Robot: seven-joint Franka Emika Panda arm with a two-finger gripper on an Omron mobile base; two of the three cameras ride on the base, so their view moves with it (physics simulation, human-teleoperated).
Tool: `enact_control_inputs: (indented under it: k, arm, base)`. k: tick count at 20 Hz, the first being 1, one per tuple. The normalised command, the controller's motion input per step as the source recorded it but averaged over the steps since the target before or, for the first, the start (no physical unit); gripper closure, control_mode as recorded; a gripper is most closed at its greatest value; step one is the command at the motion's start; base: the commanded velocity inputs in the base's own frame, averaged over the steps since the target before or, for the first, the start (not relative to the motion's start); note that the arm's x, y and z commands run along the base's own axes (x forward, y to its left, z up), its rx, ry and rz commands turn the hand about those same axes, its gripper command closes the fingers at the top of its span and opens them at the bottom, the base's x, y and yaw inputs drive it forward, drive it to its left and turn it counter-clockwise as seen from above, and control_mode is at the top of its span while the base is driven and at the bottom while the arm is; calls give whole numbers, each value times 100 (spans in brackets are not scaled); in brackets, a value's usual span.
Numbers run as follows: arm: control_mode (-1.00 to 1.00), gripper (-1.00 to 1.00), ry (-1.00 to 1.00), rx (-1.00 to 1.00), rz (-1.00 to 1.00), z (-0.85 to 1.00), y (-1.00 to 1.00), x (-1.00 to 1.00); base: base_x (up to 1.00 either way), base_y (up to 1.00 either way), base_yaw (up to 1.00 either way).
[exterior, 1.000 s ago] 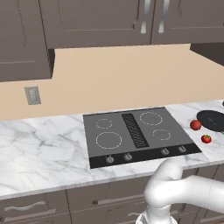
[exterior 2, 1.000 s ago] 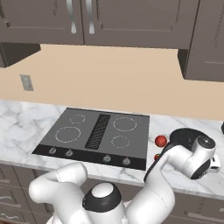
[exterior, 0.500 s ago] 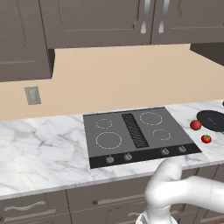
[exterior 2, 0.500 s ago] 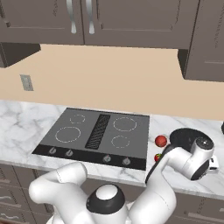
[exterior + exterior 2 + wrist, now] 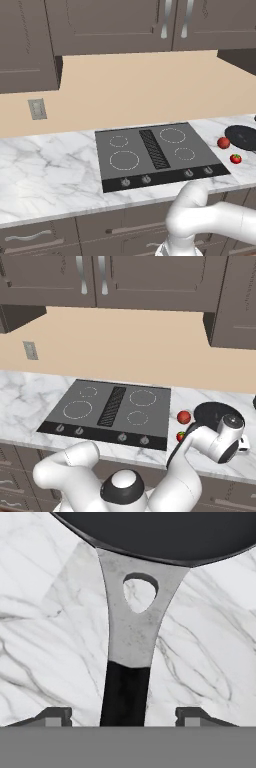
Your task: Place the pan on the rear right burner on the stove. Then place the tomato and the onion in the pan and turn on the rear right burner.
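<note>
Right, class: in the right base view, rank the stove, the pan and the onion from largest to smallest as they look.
1. The stove looks largest by far.
2. The pan, partly hidden by the arm, comes next.
3. The onion looks smallest.

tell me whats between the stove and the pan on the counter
Two red balls on the marble: the onion farther back and the tomato nearer the front edge. Both lie between the stove and the pan in the left base view.
</note>
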Motion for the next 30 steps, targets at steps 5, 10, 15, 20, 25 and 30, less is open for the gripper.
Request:
enact_control_inputs:
  k: [5, 10, 15, 20, 25, 30]
  arm:
    - [-100, 100, 0, 0, 0, -16, -8, 0]
    - [-100, 100, 0, -1, 0, -15, -9, 0]
    - [-100, 100, 0, 0, 0, -2, -4, 0]
    - [-100, 100, 0, 0, 0, 0, 0, 0]
    - [-100, 100, -6, 0, 0, 9, 0, 0]
    - [-100, 100, -11, 0, 0, 20, 0, -1]
  base:
    - [0, 0, 0]
    - [0, 0, 0]
    - [0, 0, 0]
    - [0, 0, 0]
    - [0, 0, 0]
    - [0, 0, 0]
